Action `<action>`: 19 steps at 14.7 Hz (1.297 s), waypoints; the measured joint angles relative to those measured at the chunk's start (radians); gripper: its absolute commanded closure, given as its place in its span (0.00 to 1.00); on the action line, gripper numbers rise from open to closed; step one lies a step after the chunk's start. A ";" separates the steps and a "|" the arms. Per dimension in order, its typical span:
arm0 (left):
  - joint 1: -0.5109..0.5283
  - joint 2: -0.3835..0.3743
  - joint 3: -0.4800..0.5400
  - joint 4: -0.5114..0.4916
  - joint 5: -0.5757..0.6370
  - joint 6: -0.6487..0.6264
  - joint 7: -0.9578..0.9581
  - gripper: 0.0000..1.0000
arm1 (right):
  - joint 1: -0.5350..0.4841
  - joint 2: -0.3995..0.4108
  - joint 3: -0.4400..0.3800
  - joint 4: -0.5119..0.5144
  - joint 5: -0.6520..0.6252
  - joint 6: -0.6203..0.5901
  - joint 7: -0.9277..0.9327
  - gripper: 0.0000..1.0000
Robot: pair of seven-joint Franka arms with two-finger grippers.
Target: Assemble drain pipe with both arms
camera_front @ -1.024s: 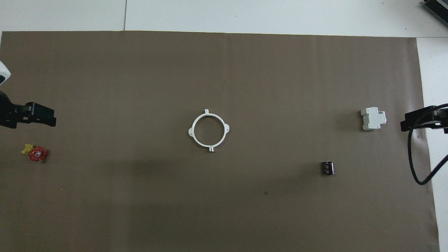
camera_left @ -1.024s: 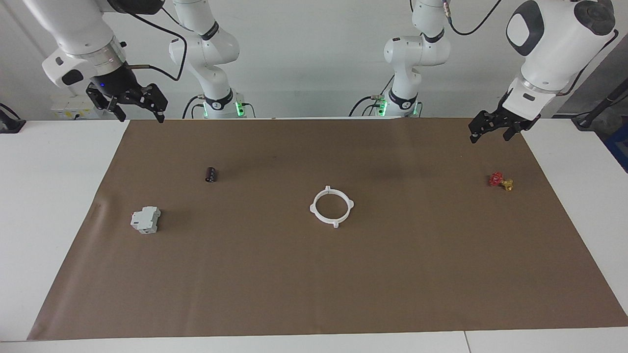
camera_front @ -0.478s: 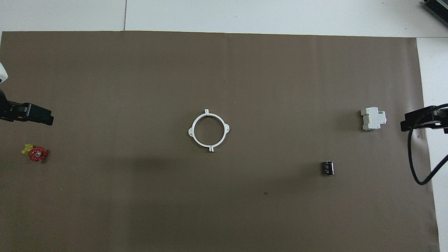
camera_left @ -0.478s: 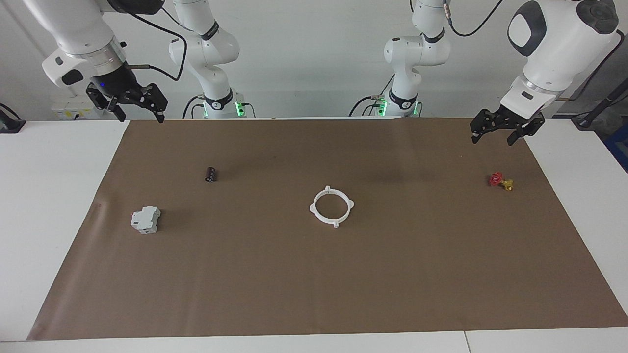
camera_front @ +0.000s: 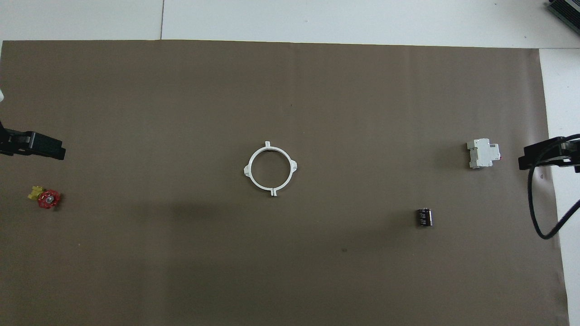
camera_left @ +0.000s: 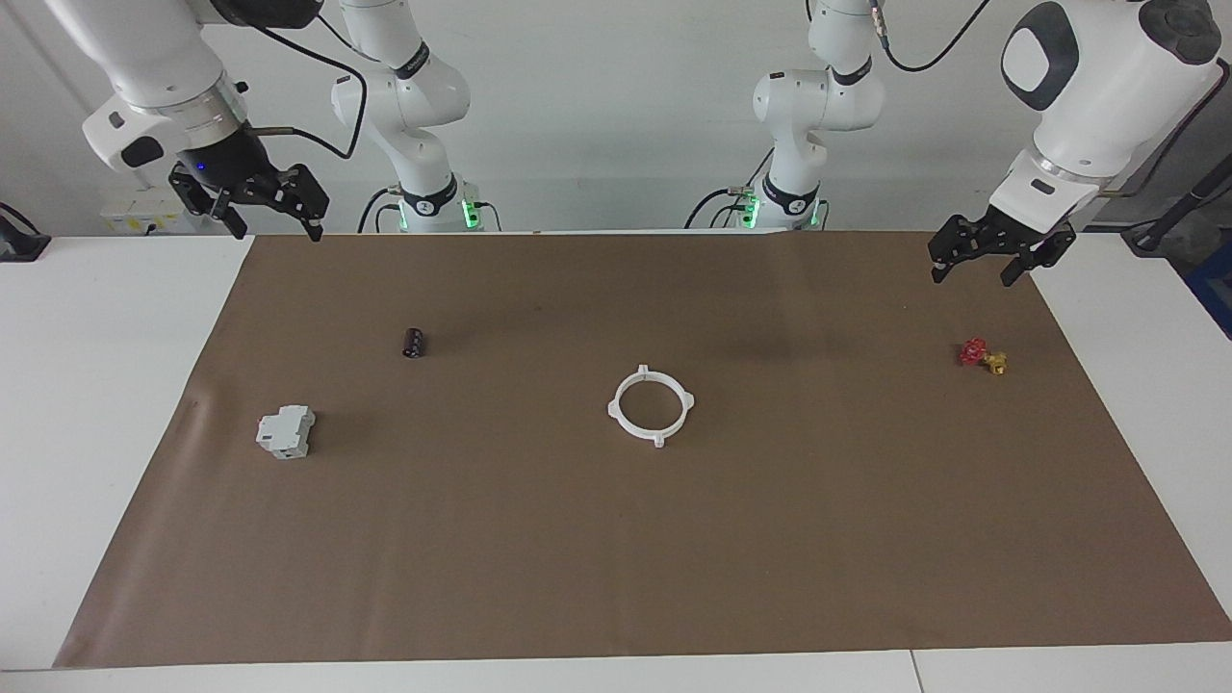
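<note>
The drain pipe lies flat in the middle of the brown mat as one closed white ring with small tabs around its rim, and it shows as a full circle in the overhead view. My left gripper hangs open and holds nothing, over the mat's edge at the left arm's end; one black finger shows from above. My right gripper also stands open with nothing in it, over the mat's edge at the right arm's end. Both are well away from the ring.
A red-and-yellow valve lies under the left gripper's area. A grey-white blocky box and a small dark cylinder lie toward the right arm's end. The brown mat covers most of the white table.
The left gripper has drifted outward toward the left arm's end of the table. The right arm, the ring and the other objects have not moved.
</note>
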 measured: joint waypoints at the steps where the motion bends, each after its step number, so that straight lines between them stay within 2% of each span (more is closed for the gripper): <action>1: 0.000 0.000 0.000 0.000 0.000 0.001 0.000 0.00 | 0.000 0.000 0.000 0.000 0.000 0.000 0.000 0.00; 8: -0.010 0.000 -0.001 -0.001 -0.001 0.013 -0.043 0.00 | 0.000 0.000 0.000 0.000 0.000 0.000 0.000 0.00; 13: -0.020 0.000 -0.057 -0.001 -0.002 0.020 -0.127 0.00 | 0.000 0.000 0.000 0.000 0.000 0.000 0.000 0.00; 19: -0.023 0.001 -0.026 0.020 -0.002 0.009 -0.129 0.00 | 0.000 0.000 0.000 0.000 0.000 0.000 0.000 0.00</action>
